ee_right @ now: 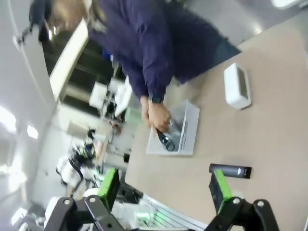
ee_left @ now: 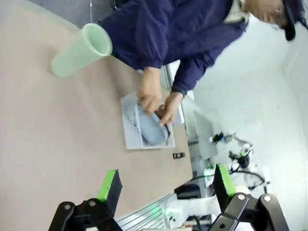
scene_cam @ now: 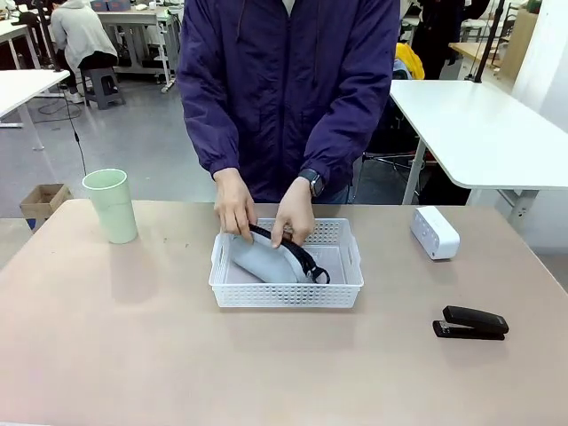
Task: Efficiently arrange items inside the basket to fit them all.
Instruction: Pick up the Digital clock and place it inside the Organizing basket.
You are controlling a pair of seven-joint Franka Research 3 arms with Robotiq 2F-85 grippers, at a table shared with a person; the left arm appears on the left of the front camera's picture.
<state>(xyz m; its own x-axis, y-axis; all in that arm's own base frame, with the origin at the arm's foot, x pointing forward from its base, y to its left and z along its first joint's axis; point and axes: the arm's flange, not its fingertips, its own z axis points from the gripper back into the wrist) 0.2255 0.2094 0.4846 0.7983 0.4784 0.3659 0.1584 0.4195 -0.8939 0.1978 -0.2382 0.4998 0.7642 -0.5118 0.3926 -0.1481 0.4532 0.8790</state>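
Observation:
The white perforated basket (scene_cam: 287, 291) stands mid-table. A person in a dark purple jacket holds the grey zip pouch (scene_cam: 266, 259) inside it with both hands (scene_cam: 234, 206). The pale green cup (scene_cam: 111, 206) stands upright at the far left. At the right lies the white rounded box (scene_cam: 434, 232), and the black stapler (scene_cam: 470, 323) is nearer the front. My left gripper (ee_left: 163, 190) hangs open high above the table, with the basket (ee_left: 131, 126) and cup (ee_left: 79, 50) well ahead of it. My right gripper (ee_right: 162, 186) is open too, short of the stapler (ee_right: 230, 170) and box (ee_right: 237, 85).
The tan tabletop (scene_cam: 133, 355) has wide bare room in front of the basket and on both sides. A cardboard box (scene_cam: 43, 201) sits on the floor beyond the table's left corner. White tables (scene_cam: 479, 124) stand behind the person.

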